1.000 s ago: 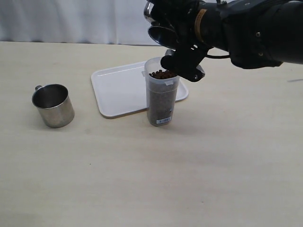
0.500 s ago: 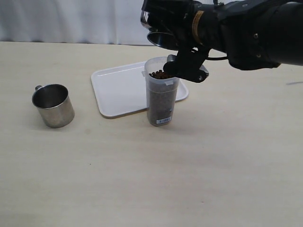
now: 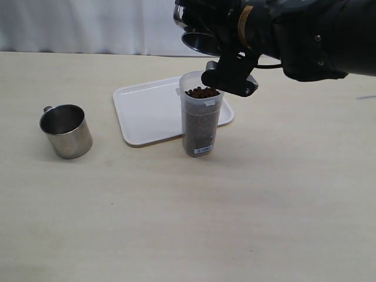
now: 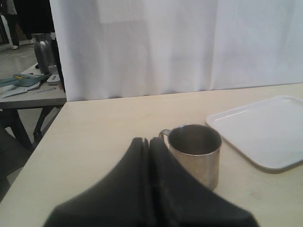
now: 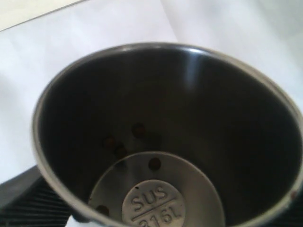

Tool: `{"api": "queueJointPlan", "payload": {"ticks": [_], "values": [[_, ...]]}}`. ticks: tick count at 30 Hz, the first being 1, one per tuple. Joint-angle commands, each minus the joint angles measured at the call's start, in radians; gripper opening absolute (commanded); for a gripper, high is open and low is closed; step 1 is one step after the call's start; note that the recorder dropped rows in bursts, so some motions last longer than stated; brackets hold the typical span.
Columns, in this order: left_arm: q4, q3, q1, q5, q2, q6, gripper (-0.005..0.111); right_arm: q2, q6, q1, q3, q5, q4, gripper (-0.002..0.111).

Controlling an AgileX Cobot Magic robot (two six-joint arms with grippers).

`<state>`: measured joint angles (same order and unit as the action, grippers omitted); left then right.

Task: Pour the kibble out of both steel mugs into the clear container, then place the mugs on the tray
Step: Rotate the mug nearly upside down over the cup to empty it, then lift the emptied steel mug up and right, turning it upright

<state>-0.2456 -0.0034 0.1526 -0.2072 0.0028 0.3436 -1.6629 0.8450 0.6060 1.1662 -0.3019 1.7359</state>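
My right gripper (image 3: 218, 56) is shut on a steel mug (image 3: 198, 36), held tipped just above the clear container (image 3: 200, 120). Kibble (image 3: 202, 92) fills the container to a little below its rim. In the right wrist view the mug's inside (image 5: 199, 118) fills the frame, with only a few pellets (image 5: 154, 163) left near its base. The second steel mug (image 3: 66, 130) stands upright on the table at the left. My left gripper (image 4: 148, 142) is shut and empty, well short of this mug (image 4: 195, 151). The white tray (image 3: 147, 111) lies behind the container with nothing on it.
A white curtain (image 3: 88, 23) hangs along the table's far edge. In the left wrist view the table's side edge (image 4: 45, 142) drops off to a floor, where a second table (image 4: 33, 94) carries a steel flask (image 4: 43, 52).
The right gripper with its tipped mug has shifted slightly up and left over the container. The mug on the table, the tray and the container have not moved.
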Motion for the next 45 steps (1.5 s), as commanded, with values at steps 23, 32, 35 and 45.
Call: {"api": "queueJointPlan", "payload": {"ticks": [23, 32, 35, 45], "values": [[0.0, 0.003, -0.004, 0.01, -0.003, 0.0, 0.0, 0.003, -1.496, -0.273, 0.006, 0.01, -0.43, 0.005], [0.0, 0.003, -0.004, 0.01, -0.003, 0.0, 0.0, -0.084, -1.691, -0.546, -0.106, 0.726, -0.692, 0.005], [0.0, 0.003, -0.004, 0.01, -0.003, 0.0, 0.0, -0.18, -1.715, -0.596, -0.123, 0.936, -0.691, 0.005], [0.0, 0.003, -0.004, 0.01, -0.003, 0.0, 0.0, -0.431, -1.497, -0.616, -0.121, 1.214, -0.88, 0.005]]}}
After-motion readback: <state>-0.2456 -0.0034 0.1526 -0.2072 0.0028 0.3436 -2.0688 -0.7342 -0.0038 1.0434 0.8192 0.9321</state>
